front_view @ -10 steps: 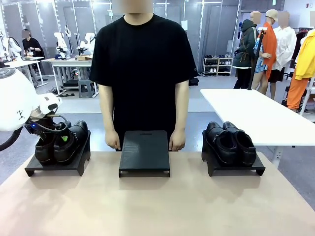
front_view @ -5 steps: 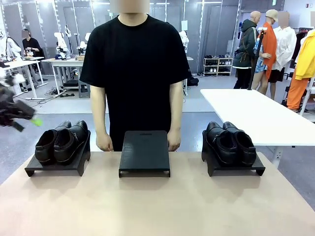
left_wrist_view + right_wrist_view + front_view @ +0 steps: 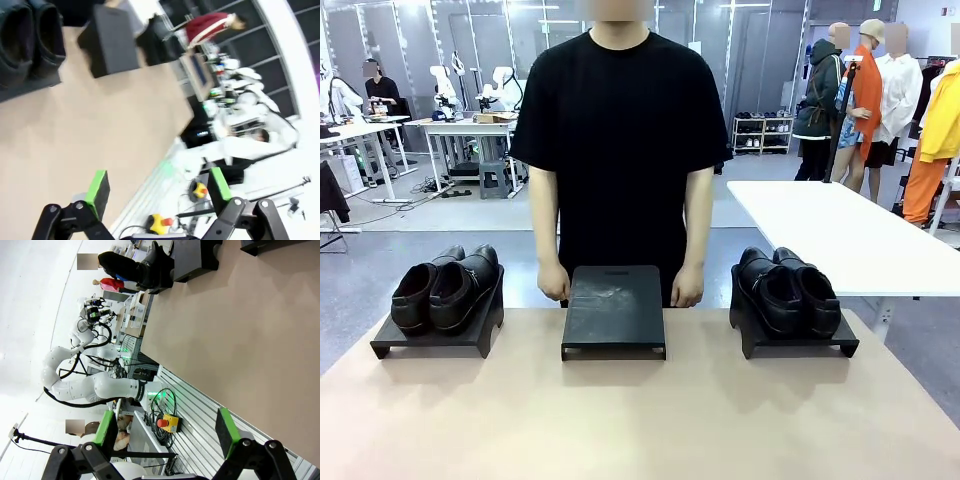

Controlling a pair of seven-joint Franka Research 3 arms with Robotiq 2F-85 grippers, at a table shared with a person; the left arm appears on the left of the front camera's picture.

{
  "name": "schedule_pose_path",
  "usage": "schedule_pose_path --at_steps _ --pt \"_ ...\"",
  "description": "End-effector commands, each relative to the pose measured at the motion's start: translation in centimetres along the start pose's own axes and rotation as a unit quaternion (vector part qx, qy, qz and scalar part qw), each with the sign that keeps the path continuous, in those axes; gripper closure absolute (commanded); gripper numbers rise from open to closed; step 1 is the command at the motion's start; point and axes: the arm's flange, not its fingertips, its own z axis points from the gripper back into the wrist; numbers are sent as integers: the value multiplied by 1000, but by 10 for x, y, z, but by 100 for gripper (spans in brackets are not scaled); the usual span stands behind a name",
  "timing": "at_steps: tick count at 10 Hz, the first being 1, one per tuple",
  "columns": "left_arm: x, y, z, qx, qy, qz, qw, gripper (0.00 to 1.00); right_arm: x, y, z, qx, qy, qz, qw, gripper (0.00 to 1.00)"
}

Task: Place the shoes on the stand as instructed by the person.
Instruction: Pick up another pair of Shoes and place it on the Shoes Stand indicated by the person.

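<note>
Both my grippers, left [image 3: 157, 187] and right [image 3: 165, 432], hang wide and empty, the left drawing back up, the right waiting on the person [image 3: 620, 150]. Shoes [image 3: 445, 290] sit left, another pair [image 3: 790, 292] right; middle stand [image 3: 614, 310] is bare, probably the target.

We note a large workshop hall with a grey floor [image 3: 450, 215] and pale partition walls [image 3: 750, 60] at the far end. The near table [image 3: 640, 420] has a light tan top. To the right stands a white table [image 3: 840, 235]; far left are white workbenches [image 3: 460, 128] with a stool beneath. A low shelf rack [image 3: 763, 133] sits against the far wall. Lighting is even and bright overhead. Several mannequins stand at far right.
</note>
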Motion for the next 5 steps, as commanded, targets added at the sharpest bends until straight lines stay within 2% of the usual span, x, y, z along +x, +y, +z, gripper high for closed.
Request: schedule_pose_path --at_steps 1,2,4,5 --pt "-16 46 7 -83 3 31 996 0 -2 2 3 0 4 5 1000 0" --pt "-23 52 6 -88 -1 39 995 0 -2 2 3 0 4 5 1000 0" --pt "-1 41 -9 -71 13 47 996 0 -2 2 3 0 4 5 1000 0" --pt "-41 53 2 -92 -11 43 995 0 -2 2 3 0 4 5 1000 0"
